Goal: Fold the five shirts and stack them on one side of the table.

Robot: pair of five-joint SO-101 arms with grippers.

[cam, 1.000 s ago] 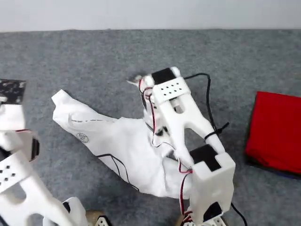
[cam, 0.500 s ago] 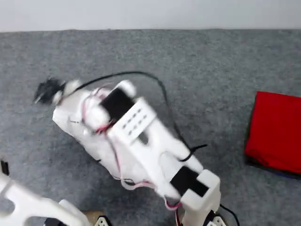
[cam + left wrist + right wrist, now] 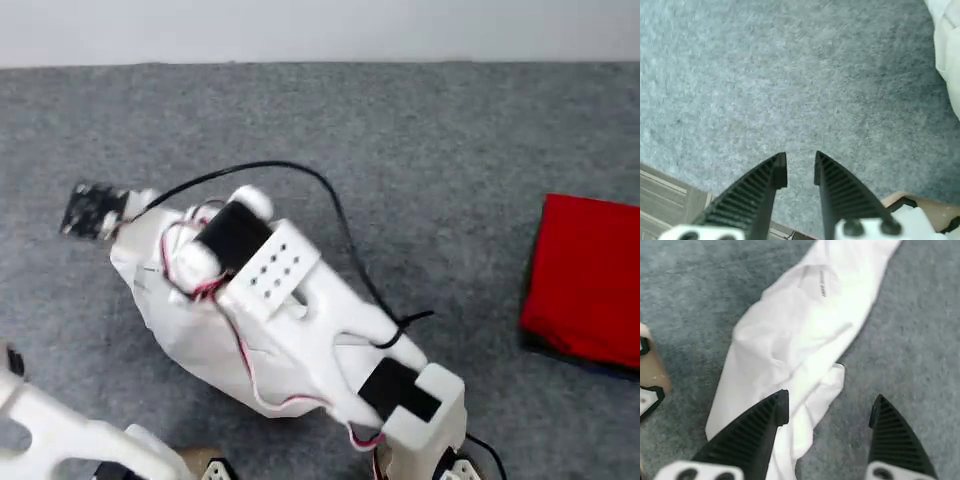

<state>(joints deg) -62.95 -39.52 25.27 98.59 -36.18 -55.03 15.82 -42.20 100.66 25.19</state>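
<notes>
Right arm (image 3: pixel 320 310) has swung left, over the white shirt (image 3: pixel 195 345).

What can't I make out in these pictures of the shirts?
High view: the right arm covers most of the white shirt, so its folds are hidden.
High view: the red shirt is cut off by the picture's edge; something dark beneath it barely peeks out.
Left wrist view: the white shirt is cut by the edge.

Probably a robotics lab: a grey felt-covered tabletop (image 3: pixel 480 130) against a plain white wall (image 3: pixel 320 30), wood-grain boards (image 3: pixel 660 200) beyond its edge.
</notes>
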